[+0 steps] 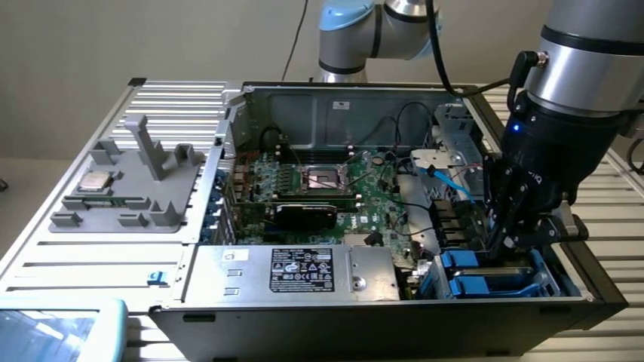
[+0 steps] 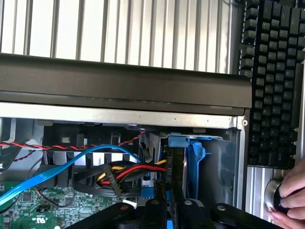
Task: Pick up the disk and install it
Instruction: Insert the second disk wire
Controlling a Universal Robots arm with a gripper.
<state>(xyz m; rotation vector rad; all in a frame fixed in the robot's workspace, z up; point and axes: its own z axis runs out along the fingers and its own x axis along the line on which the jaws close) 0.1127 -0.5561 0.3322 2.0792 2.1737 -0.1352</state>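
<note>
The disk stands on edge in the drive bay at the corner of the open computer case, seen as a narrow dark edge framed by its blue bracket. My gripper reaches straight down onto it, fingers shut on that edge. In the exterior view the gripper is deep in the bay on that view's right, just above the blue drive carriers, and it hides most of the disk.
A blue cable and red-yellow-black power leads run close beside the bay. The silver power supply box and motherboard fill the case. A grey fixture holds a small chip. A keyboard and a person's hand lie outside the case.
</note>
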